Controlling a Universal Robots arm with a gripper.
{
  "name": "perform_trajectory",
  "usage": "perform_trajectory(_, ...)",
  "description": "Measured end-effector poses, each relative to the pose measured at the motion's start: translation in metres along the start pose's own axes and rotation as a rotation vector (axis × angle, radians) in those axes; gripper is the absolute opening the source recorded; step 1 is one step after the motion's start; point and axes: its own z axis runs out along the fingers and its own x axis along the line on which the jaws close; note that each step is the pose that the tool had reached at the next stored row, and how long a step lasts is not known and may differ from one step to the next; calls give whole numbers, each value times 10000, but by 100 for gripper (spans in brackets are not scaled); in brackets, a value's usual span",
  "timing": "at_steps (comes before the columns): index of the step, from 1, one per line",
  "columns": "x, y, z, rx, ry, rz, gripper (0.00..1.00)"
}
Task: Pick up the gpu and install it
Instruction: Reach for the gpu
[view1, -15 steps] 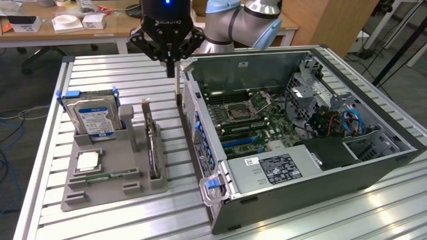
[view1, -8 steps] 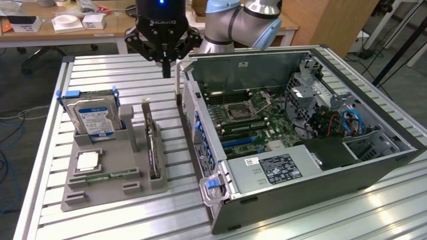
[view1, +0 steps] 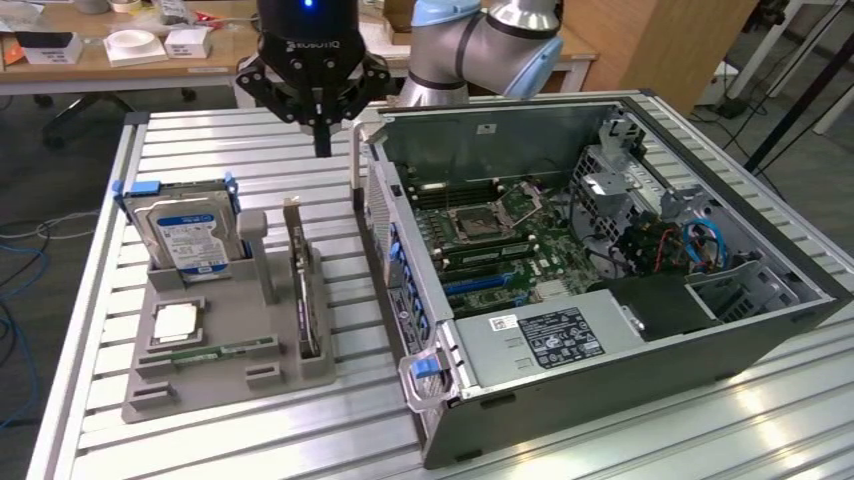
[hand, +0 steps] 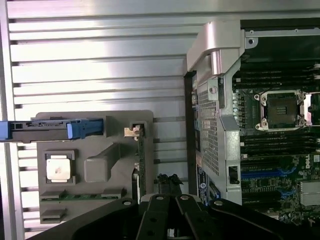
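Where the grey holder (view1: 224, 300) sits on the left of the slatted table (view1: 667, 440), a hard drive (view1: 187, 232) stands at its far left; along its right edge the gpu (view1: 308, 300) stands on edge in a slot, long axis running far to near, silvery bracket (view1: 291, 215) at the far end. Above that end hangs the gripper (view1: 322, 150), its fingers (view1: 322, 136) pressed together, holding nothing. Rightmost lies the open computer case (view1: 627, 390)
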Motion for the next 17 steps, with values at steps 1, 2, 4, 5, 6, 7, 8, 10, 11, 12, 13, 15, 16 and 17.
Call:
perform_trajectory(1,13,-1,0,0,0,0,11)
perform_trajectory(2,25,-2,-1,0,0,1,11)
perform_trajectory(4,48,-4,-1,0,0,1,11)
perform_trajectory(5,59,-4,-1,0,0,1,11)
perform_trajectory(6,70,-5,-2,0,0,1,11)
perform_trajectory(7,81,-6,-2,0,0,1,11)
perform_trajectory(8,92,-7,-2,0,0,1,11)
perform_trajectory(10,115,-9,-3,0,0,0,11)
perform_trajectory(11,126,-9,-3,0,0,1,11)
perform_trajectory(12,136,-10,-4,0,0,1,11)
perform_trajectory(13,146,-11,-4,0,0,0,11)
perform_trajectory(15,167,-13,-4,0,0,0,11)
perform_trajectory(16,177,-13,-5,0,0,1,11)
perform_trajectory(17,186,-14,-5,0,0,0,11)
